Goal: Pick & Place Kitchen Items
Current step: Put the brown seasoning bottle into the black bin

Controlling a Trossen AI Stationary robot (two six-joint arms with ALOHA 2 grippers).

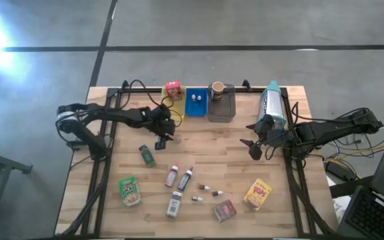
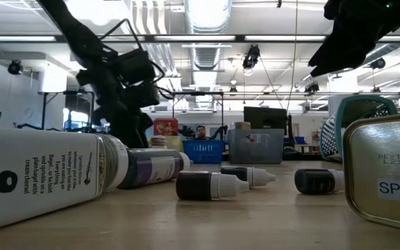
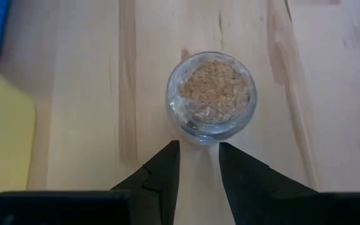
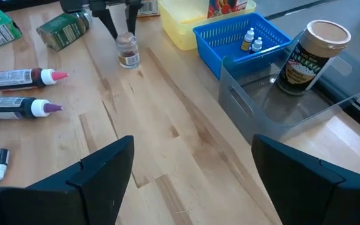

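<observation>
Small jar just beyond left pincer, fingers parted, not grasping it

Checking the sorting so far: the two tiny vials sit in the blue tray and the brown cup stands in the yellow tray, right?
Not quite. The two vials are in the blue tray, but the brown cup stands in the grey tray, not the yellow one, as the right wrist view shows.

Clear glass jar; pale matt wood table; translucent grey plastic tray.
</observation>
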